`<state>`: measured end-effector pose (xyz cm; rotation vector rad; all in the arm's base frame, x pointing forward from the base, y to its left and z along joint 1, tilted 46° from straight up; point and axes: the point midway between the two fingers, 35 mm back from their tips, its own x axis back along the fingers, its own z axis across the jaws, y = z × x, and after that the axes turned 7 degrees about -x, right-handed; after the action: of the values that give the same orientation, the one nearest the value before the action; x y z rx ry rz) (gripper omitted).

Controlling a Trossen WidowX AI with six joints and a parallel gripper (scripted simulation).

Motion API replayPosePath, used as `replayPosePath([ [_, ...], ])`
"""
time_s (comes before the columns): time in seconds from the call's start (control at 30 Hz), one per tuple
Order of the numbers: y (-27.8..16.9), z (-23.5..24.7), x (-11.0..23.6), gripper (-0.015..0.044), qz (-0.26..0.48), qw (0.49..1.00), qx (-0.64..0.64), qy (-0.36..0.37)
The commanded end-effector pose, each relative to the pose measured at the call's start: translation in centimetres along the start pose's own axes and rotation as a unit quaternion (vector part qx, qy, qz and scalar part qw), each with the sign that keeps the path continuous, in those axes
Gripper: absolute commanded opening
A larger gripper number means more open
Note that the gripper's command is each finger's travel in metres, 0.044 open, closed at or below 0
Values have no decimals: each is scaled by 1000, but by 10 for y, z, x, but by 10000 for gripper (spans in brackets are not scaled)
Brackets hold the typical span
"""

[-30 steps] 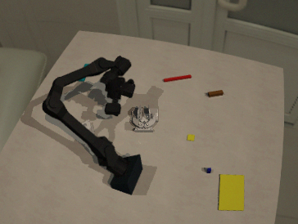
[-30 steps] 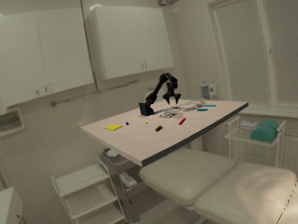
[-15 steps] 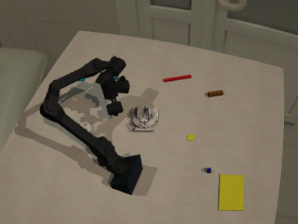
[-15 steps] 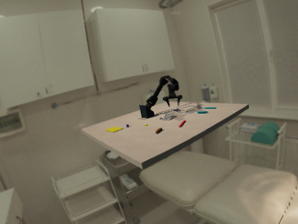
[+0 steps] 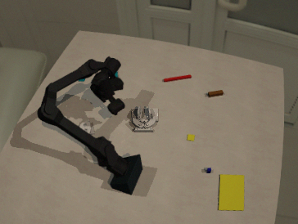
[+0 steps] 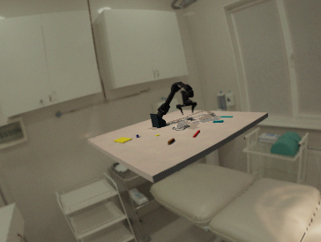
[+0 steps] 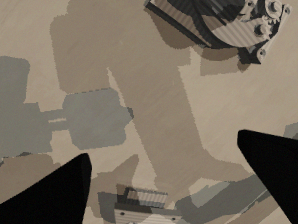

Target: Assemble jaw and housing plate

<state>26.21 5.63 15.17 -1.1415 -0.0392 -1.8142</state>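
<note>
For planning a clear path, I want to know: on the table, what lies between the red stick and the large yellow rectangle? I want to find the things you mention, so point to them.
The small yellow square (image 5: 191,137) lies roughly between them, as the top view shows; the brown cylinder (image 5: 215,93) (image 6: 171,141) too.

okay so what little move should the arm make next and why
Probably swing the open hand toward the pale loose part and center over it before lowering. Nothing is between its fingers, and the wrist view shows that part low in the picture, partly cut off, while the gray geared assembly sits off at the upper right.
</note>
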Motion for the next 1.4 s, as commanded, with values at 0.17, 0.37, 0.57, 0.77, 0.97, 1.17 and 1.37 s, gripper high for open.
replayPosePath([
  [0.17,-11,3,2,440,-1,994,110,3],
  [0.37,-18,5,3,440,-1,983,182,3],
  [0.57,-25,6,4,440,-1,967,254,3],
  [0.77,-32,8,5,440,-1,946,324,3],
  [0.97,-39,9,5,440,-1,920,392,3],
  [1.17,-46,10,6,440,-1,889,459,4],
  [1.37,-52,10,7,440,-1,853,523,4],
])
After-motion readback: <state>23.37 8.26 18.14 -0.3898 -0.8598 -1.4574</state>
